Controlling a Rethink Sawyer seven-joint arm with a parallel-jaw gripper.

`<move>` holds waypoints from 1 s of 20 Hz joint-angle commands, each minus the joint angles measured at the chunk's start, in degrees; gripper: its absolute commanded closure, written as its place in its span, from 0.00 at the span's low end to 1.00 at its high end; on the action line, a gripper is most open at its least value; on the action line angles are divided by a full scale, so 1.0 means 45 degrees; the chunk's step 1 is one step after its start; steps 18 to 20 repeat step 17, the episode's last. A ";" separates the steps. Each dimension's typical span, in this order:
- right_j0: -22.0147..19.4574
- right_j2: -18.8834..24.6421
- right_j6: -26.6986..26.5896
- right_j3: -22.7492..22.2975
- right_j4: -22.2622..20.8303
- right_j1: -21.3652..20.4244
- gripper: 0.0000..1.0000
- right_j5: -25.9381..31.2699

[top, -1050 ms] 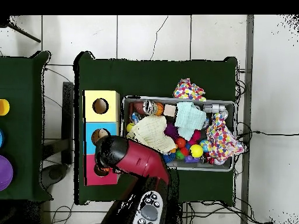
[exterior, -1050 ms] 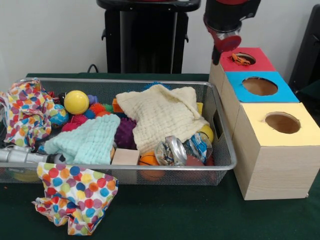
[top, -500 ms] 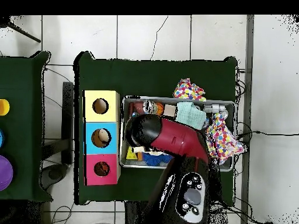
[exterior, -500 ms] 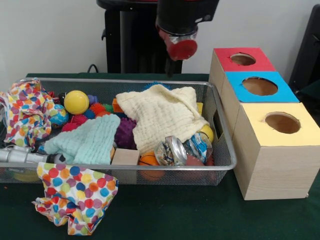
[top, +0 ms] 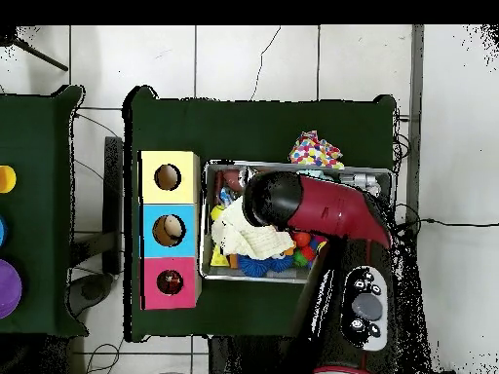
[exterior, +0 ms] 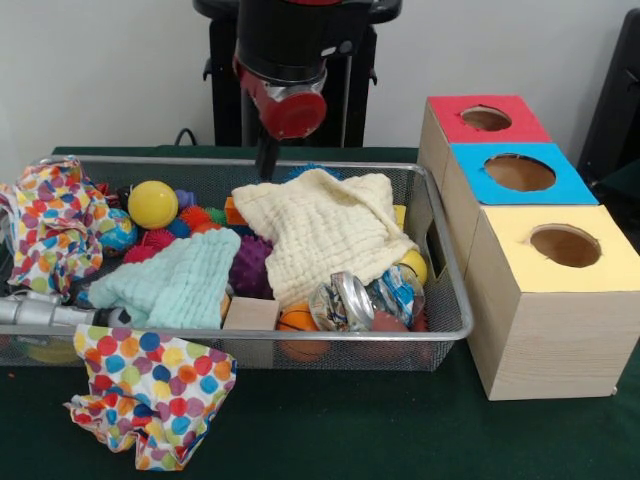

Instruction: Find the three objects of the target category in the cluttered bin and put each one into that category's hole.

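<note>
— Polka-dot cloth [exterior: 150,395] is the nearest thing I see, draped over the front rim of the wire bin [exterior: 330,338] and down onto the green table [exterior: 340,430]. What's inside?

— Just behind that rim I make out a wooden block [exterior: 250,313], a small basketball [exterior: 297,319] and a crushed can [exterior: 345,300]. Mid-bin lie a mint cloth [exterior: 178,280] and a cream cloth [exterior: 325,230], with a purple spiky ball [exterior: 250,265] between them. Behind the mint cloth sits a yellow ball [exterior: 152,203].

— And the holes?

— Beside the bin stand three boxes: yellow-topped box [exterior: 555,300] nearest, blue-topped box [exterior: 515,175] behind it, red-topped box [exterior: 485,118] farthest. From overhead I see something small in the red box's hole [top: 170,282].

— Gripper?

— My gripper [exterior: 267,158] hangs over the bin's middle, above the cream cloth. I cannot tell how its jaws stand
</note>
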State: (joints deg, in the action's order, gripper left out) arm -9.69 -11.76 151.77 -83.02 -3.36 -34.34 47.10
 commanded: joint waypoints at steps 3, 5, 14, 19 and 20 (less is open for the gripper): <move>-0.0768 0.2068 -0.4132 0.1385 -0.2227 0.0639 1.00 -0.0755; -0.1089 0.2430 -0.4296 0.1444 -0.2588 0.0767 1.00 -0.1169; -0.1929 0.3353 -0.4257 0.1565 -0.3767 0.0945 1.00 -0.1526; -0.2101 0.3595 -0.4130 0.1576 -0.4148 0.0972 1.00 -0.1558; -0.2101 0.3595 -0.4130 0.1576 -0.4148 0.0972 1.00 -0.1558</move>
